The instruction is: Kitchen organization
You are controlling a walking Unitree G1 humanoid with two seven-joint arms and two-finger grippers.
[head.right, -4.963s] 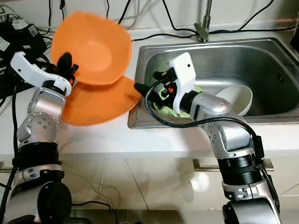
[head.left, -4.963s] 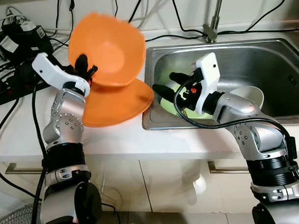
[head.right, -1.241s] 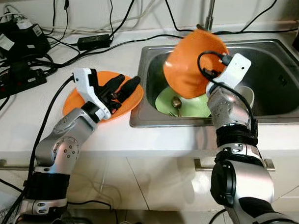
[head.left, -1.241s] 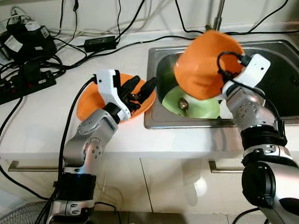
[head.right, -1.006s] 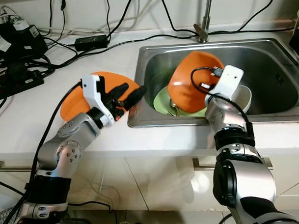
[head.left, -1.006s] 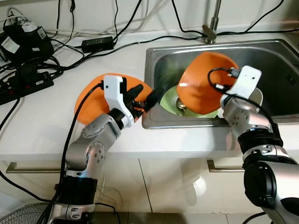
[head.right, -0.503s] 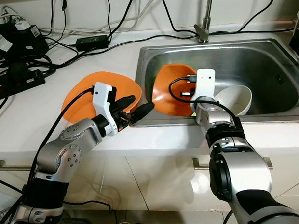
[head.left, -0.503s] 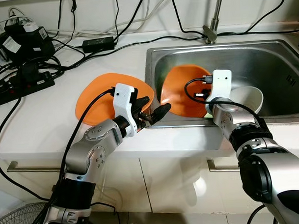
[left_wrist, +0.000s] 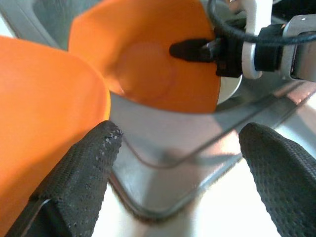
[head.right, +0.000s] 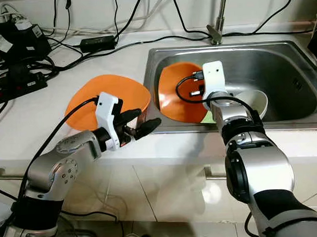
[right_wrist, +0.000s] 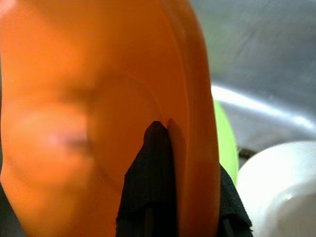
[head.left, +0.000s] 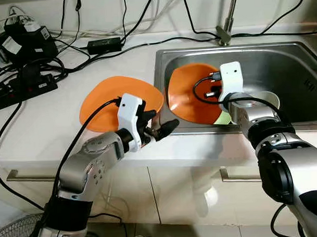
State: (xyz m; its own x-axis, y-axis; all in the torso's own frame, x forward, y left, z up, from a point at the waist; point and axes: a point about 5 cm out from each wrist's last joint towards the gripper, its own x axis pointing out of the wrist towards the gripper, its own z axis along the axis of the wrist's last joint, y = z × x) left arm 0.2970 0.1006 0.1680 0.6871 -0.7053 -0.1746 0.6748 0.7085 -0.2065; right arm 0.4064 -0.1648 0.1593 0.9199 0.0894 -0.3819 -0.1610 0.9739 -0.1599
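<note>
An orange dish (head.left: 189,94) stands tilted in the steel sink (head.left: 294,62), leaning over a green plate (head.left: 224,118). My right gripper (head.left: 209,92) is shut on its rim; in the right wrist view black fingers (right_wrist: 153,173) pinch the orange dish's rim (right_wrist: 197,123). A white bowl (head.left: 267,100) sits just to the right of it. A second orange plate (head.left: 108,102) lies flat on the white counter. My left gripper (head.left: 160,121) hovers open over the counter's front edge, next to that plate, its fingers (left_wrist: 84,173) spread wide with nothing between them.
A faucet (head.left: 225,30) rises behind the sink. Power strips (head.left: 22,87), a black adapter (head.left: 104,46) and several cables crowd the back left of the counter. White cabinet fronts with a handle (head.left: 25,176) run below.
The orange dish went from my left gripper to my right, which swung it down into the sink onto the green plate. My left gripper opened and drew toward the counter's front edge.
</note>
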